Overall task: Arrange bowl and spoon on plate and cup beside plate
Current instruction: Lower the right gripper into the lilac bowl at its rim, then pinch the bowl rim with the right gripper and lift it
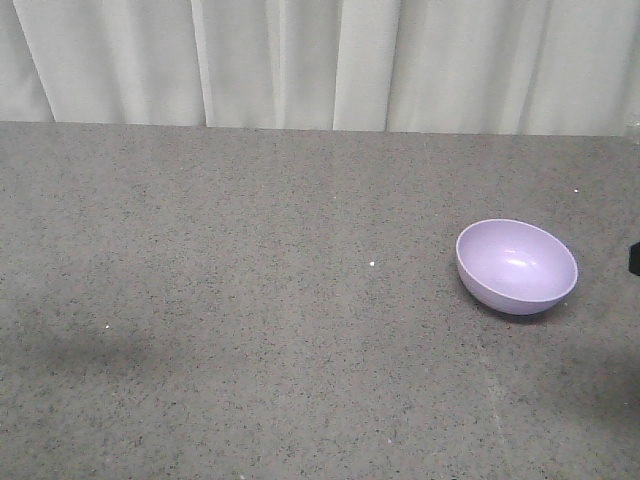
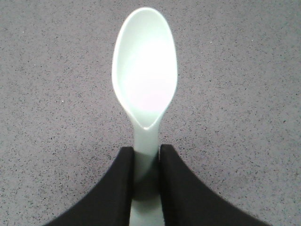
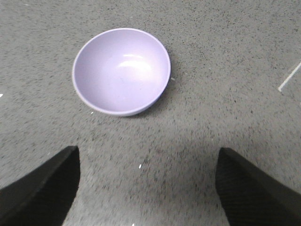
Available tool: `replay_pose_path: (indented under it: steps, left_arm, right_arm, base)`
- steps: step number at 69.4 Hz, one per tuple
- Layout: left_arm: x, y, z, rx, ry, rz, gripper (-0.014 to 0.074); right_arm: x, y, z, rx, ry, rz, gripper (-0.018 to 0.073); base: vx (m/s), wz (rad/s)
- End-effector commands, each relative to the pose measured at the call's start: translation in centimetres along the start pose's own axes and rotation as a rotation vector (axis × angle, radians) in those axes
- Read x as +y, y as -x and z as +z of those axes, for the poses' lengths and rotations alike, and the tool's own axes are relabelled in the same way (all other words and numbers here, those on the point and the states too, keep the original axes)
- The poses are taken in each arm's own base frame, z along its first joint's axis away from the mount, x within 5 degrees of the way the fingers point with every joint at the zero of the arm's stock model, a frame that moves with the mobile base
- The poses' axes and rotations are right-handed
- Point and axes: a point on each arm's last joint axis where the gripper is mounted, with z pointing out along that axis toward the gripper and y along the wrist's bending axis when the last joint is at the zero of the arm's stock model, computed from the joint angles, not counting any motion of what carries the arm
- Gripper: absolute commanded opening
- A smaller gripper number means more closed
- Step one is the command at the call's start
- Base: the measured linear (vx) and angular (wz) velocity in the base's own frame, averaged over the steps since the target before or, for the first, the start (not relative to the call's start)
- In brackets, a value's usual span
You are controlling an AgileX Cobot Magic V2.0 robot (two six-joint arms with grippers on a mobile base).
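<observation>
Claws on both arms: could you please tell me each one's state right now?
Left claw: closed on the handle of the spoon.
Right claw: open, holding nothing, with the bowl lying ahead of it.

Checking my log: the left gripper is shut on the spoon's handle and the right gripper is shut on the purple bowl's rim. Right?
Only the first half. The right wrist view shows the right gripper open, with the bowl standing free on the table ahead of it. The left gripper is indeed shut on the handle of the spoon.
</observation>
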Motion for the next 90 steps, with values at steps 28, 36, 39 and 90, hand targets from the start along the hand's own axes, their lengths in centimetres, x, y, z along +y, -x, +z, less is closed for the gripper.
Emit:
replay_pose_path:
  steps: [28, 36, 39, 90]
  left_arm:
    - [-0.1, 0.7, -1.6, -0.099, -0.020, 0.003, -0.0008]
    - [-0.1, 0.7, -1.6, -0.099, -0.020, 0.003, -0.0008]
    - [-0.1, 0.7, -1.6, -0.099, -0.020, 0.003, -0.0008]
    - [-0.1, 0.7, -1.6, -0.099, -0.020, 0.003, -0.0008]
  right_arm:
    - [0.0, 8.2, 10.3, 0.031, -0.073, -0.094, 0.0580]
    - [0.1, 8.6, 13.2, 0.083, -0.068, -0.126, 0.0580]
    - [0.1, 8.4, 14.5, 0.108, -0.068, -0.129, 0.0580]
    - [0.4, 6.1, 21.9, 0.290, -0.038, -0.088, 0.0188]
  base:
    - [0.00, 0.00]
    - [0.00, 0.00]
    - [0.00, 0.00]
    - [0.00, 0.00]
